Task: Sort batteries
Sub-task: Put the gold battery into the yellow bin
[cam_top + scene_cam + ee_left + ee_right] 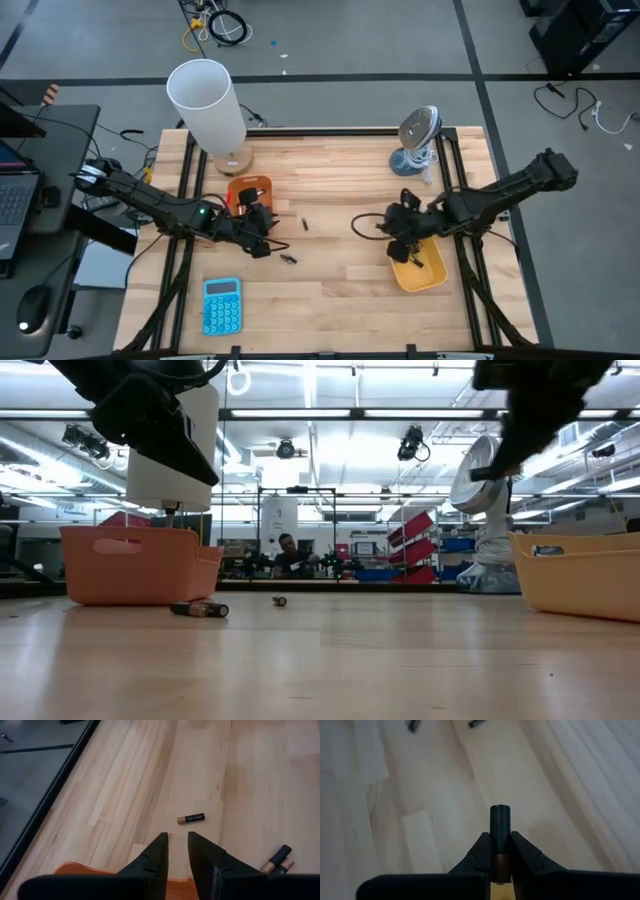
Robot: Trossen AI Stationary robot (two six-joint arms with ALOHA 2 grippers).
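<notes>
A light-blue pocket calculator (pixel 221 305) lies at the near left of the pale wooden worktop (pixel 330 285). Beyond it, two small dark cylindrical batteries (pixel 288 259) lie together mid-worktop, and a single one (pixel 304 225) farther back. The right end effector (pixel 500 851), clamped on a black battery (pixel 500 827), hangs by the yellow rectangular plastic tray (pixel 425 272). The left end effector (pixel 177 851), fingers apart and empty, hovers at the orange plastic tray (pixel 248 190). Farthest stand a white cylinder (pixel 207 105) and a grey desk fan (pixel 417 140).

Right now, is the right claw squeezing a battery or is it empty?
Squeezing one. In the right wrist view, the right gripper has both fingers pressed against a dark battery standing between them.
</notes>
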